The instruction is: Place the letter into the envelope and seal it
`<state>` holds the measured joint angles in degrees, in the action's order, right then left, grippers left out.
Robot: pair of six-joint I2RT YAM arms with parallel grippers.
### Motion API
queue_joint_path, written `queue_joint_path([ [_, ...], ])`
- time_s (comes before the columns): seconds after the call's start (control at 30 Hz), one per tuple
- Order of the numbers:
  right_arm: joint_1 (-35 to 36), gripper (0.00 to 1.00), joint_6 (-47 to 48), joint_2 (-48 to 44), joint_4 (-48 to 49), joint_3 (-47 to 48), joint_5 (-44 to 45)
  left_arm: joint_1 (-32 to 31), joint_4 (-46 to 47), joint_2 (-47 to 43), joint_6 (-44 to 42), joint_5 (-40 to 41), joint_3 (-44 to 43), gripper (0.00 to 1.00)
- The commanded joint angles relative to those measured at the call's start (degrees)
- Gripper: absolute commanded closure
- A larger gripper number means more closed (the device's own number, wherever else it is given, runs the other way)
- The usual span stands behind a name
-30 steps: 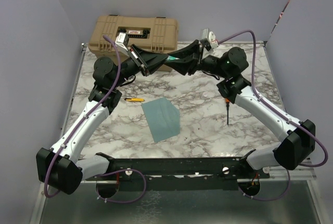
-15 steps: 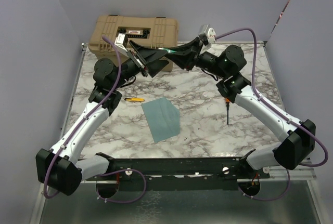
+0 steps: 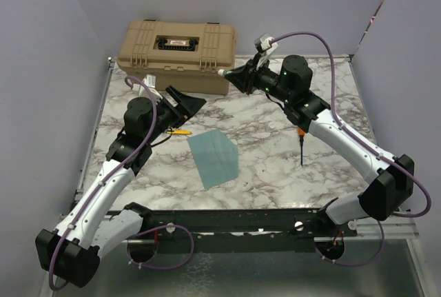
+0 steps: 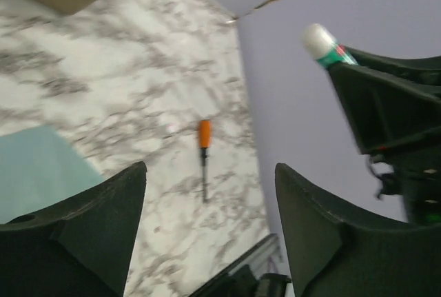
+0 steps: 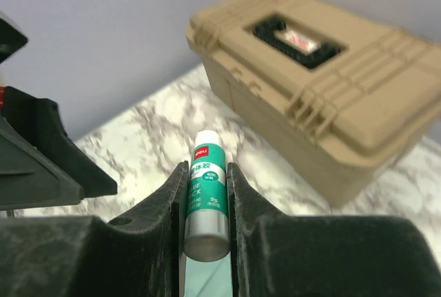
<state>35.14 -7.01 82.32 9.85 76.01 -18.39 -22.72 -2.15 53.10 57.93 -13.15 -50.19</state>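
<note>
The teal envelope (image 3: pixel 213 158) lies flat on the marble table, between the two arms; one corner of it shows in the left wrist view (image 4: pixel 34 166). The letter is out of view. My right gripper (image 3: pixel 229 74) hangs in front of the tan case, shut on a green-and-white glue stick (image 5: pixel 205 193) that points away from the wrist. A strip of envelope (image 5: pixel 207 280) shows below the stick. My left gripper (image 3: pixel 189 97) stands open and holds nothing, left of and apart from the right one. From the left wrist, the glue stick (image 4: pixel 324 43) sticks out of the right fingers (image 4: pixel 386 97).
A tan hard case (image 3: pixel 179 45) stands at the back left of the table. An orange-handled screwdriver (image 3: pixel 301 147) lies to the right of the envelope, and a small yellow tool (image 3: pixel 178 131) to its left. Lilac walls close in three sides.
My left gripper opened, let go of the glue stick and drew back to the left and nearer. My right gripper closed on the stick and keeps it.
</note>
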Motion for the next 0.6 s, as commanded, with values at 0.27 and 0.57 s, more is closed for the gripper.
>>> queue_joint_path([
  [0.27,7.9,0.99,-2.9,3.8,-16.9,-9.9,10.4,0.0,-10.4,13.1,-6.9,6.0,10.3,0.56],
  [0.57,14.5,1.00,1.0,9.6,-18.4,-16.1,16.2,0.0,-2.0,30.2,-9.3,0.4,7.4,0.76],
])
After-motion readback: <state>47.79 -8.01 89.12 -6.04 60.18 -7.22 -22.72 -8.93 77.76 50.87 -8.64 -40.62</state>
